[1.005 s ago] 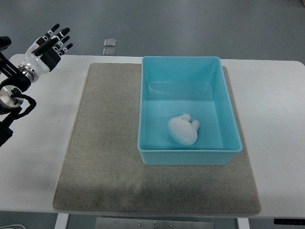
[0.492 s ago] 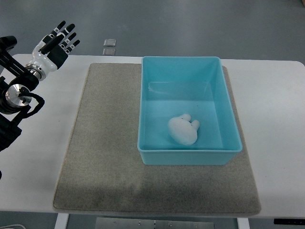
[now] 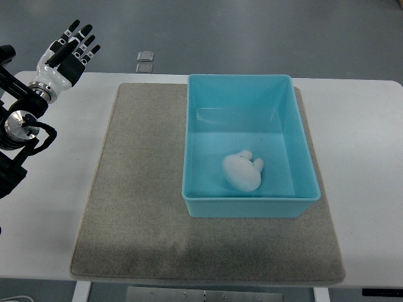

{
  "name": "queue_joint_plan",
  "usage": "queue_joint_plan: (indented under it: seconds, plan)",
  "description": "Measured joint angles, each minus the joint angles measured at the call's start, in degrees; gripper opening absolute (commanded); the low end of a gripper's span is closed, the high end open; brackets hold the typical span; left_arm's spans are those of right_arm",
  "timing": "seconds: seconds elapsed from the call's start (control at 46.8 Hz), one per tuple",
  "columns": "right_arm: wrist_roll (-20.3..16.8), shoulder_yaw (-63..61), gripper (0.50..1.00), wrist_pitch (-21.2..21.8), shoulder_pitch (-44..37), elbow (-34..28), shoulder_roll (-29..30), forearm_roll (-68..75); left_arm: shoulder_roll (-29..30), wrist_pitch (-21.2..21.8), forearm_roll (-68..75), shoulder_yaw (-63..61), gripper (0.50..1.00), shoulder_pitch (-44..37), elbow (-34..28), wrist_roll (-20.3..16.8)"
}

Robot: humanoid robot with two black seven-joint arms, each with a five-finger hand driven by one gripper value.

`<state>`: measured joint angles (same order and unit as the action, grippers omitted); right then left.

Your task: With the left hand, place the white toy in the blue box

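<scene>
On my far left the left arm (image 3: 19, 126) comes in along the edge of the picture, and the left hand (image 3: 63, 55) sits up at the top-left corner, over the far left end of the white table (image 3: 50, 207). I see its fingers (image 3: 80, 39) stretched out and slightly fanned, holding nothing. It is well apart from everything else. Moving right, a grey mat (image 3: 138, 207) covers the middle of the table. On the floor beyond the far edge lie two small square plates (image 3: 145, 61). Further right, the blue box (image 3: 249, 211) stands on the right part of the mat, open at the top. Inside it the white toy (image 3: 242, 171) lies on the box floor, toward the near wall and a little left of centre, with two small rounded ears pointing to the right
</scene>
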<state>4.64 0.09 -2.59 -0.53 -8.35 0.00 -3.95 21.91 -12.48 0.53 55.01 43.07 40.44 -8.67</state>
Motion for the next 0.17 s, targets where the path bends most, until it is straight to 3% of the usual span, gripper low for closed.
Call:
queue_joint_plan:
  seconds: [0.171]
  plan:
    - [0.0, 0.0, 0.936, 0.0, 0.0, 0.0, 0.0, 0.0, 0.3, -1.2, -0.1, 0.0, 0.994, 0.0, 0.0, 0.5]
